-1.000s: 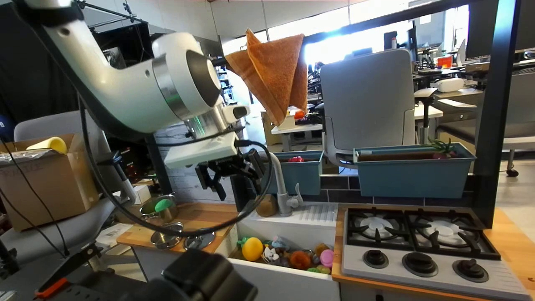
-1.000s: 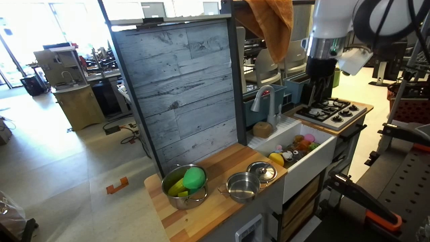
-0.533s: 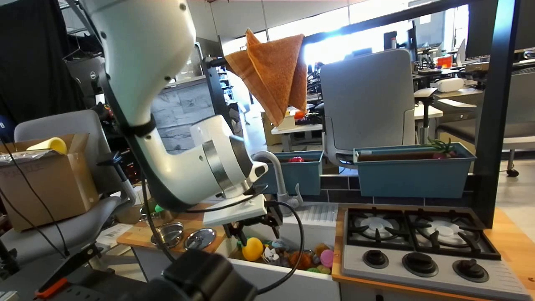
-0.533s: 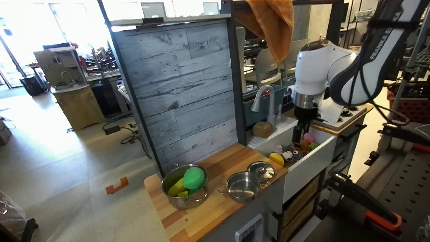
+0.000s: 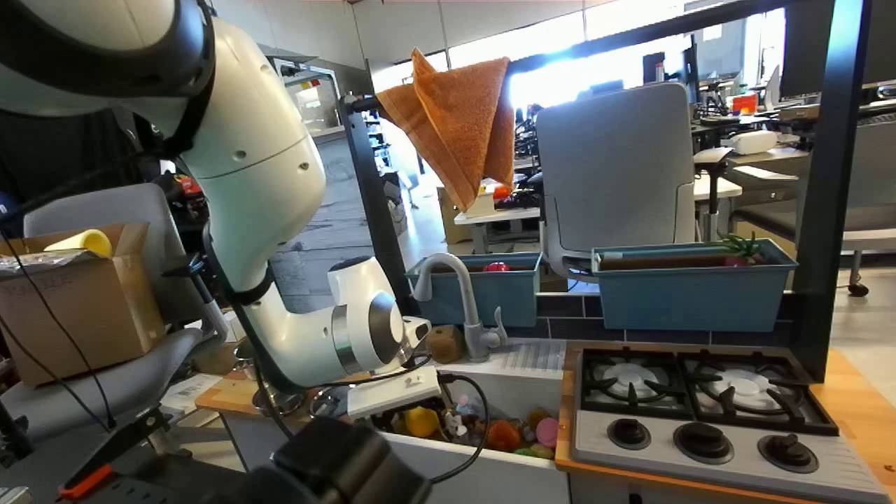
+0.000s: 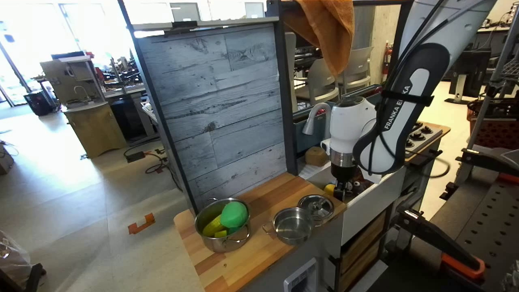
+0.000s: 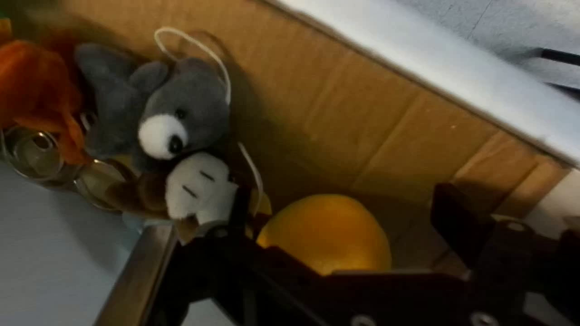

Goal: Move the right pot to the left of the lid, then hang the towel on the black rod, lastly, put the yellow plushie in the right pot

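Observation:
In the wrist view the yellow plushie (image 7: 328, 231) lies in the sink, round and smooth, its lower part hidden by my gripper (image 7: 343, 197). The jaws stand open on either side of it, with a gap on the right; whether the left finger touches it I cannot tell. In an exterior view the gripper (image 6: 339, 194) reaches down into the sink. The orange-brown towel (image 5: 458, 126) hangs over the black rod (image 5: 602, 45). On the wooden counter, the small steel right pot (image 6: 293, 225) stands left of the lid (image 6: 317, 207), close against it, with nothing visible inside.
Several other plushies crowd the sink: a grey bear (image 7: 195, 108), a white-faced one (image 7: 199, 185), an orange one (image 7: 36, 86). The white sink wall (image 6: 371, 207) rises around them. Behind stand the faucet (image 5: 464, 294) and a brown block (image 5: 446, 343). A larger pot (image 6: 225, 244) holds green and yellow things.
The arm has come down from above the sink into it and across toward the counter with the pots, bringing the jaws around the yellow plushie. Towel, pots and lid have stayed put.

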